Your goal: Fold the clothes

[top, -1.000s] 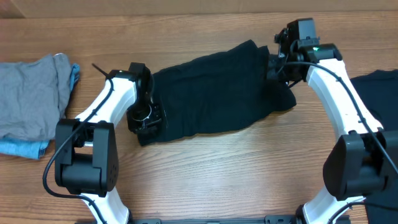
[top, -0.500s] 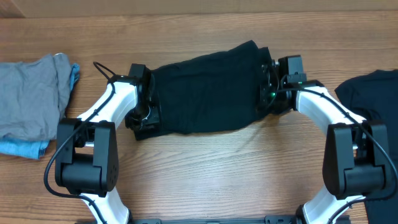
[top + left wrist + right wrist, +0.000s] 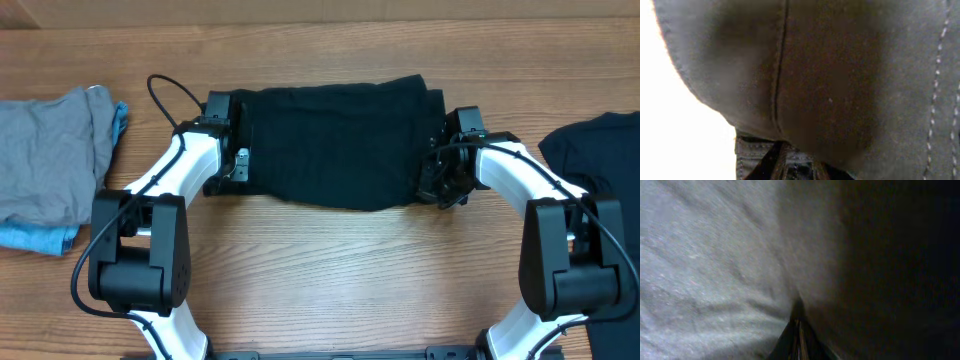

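The black garment (image 3: pixel 335 145) is lying folded into a broad band on the wooden table (image 3: pixel 330 270), stretching straight between the two grippers. The left gripper (image 3: pixel 238 162) is letting go of the end on its own side. The right gripper (image 3: pixel 440 180) is pinching the opposite end, with dark cloth filling both wrist views and bunching in toward the right fingers. A second black garment (image 3: pixel 605 150) is resting well out beyond the right gripper. A grey garment (image 3: pixel 50 160), overlapping a light-blue garment (image 3: pixel 40 238), is sitting well beyond the left gripper.
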{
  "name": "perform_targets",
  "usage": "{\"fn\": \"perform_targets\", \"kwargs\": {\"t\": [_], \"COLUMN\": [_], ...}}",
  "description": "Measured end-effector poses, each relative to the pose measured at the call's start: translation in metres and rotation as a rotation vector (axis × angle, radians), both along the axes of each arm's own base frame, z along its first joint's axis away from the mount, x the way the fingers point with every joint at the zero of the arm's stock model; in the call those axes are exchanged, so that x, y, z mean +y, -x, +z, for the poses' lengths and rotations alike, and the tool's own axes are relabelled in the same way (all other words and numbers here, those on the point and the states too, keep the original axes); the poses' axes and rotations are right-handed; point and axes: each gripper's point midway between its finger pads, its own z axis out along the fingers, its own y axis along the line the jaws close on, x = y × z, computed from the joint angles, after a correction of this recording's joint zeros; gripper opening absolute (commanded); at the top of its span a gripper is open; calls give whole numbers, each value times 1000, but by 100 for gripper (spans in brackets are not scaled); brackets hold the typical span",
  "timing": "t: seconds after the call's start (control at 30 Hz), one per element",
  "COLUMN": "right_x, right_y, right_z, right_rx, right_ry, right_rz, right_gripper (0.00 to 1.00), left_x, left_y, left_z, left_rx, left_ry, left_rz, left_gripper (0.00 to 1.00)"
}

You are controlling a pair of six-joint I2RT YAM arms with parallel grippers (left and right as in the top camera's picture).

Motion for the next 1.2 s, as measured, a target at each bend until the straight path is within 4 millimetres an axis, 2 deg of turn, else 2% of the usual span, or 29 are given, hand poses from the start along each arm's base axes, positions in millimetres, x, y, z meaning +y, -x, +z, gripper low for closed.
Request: {"fn": "perform_targets", "kwargs": {"t": [0.17,0.2,0.3,0.37,0.43,0.5,0.53,0.6,0.7,0.8,0.9,1.07,1.13,1.2], "right_x": [-1,-1,1,4,5,4,2,-2,-5,-23,-44,-62,-61,-69], "right_y": [17,18,-6,-35,-52,-65,-67,-71,-79,-84,-80,-74,-72,-70], "right_z": [3,11,49,84,110,122,122,122,123,120,108,81,69,55], "right_rx": [93,117,90,6,-60,-111,-121,-140,-189,-213,-191,-179,-198,-220], "right_ry": [6,8,4,-7,-11,-2,7,30,59,162,211,183,93,7], "right_rz": [-39,-47,-55,-52,-48,-49,-46,-43,4,9,-17,-3,26,10], "right_gripper": [4,4,6,15,31,52,52,59,73,84,95,100,100,100], "left_x": [11,13,11,6,-1,-10,-14,-18,-22,-35,-52,-58,-59,-59], "left_y": [-11,-5,4,-3,-15,-28,-34,-38,-38,-38,-39,-41,-41,-41], "left_z": [6,5,19,47,79,109,119,126,126,122,106,100,100,100], "left_rx": [-40,-14,60,67,40,-9,-37,-60,-58,-46,-3,5,6,6], "left_ry": [-78,-86,-77,-48,-10,42,61,88,118,192,279,312,315,318], "left_rz": [-29,-34,-38,-23,-16,-12,-11,4,9,-2,-17,-21,-22,-22], "left_gripper": [27,27,32,44,53,82,86,93,93,93,95,100,100,100]}}
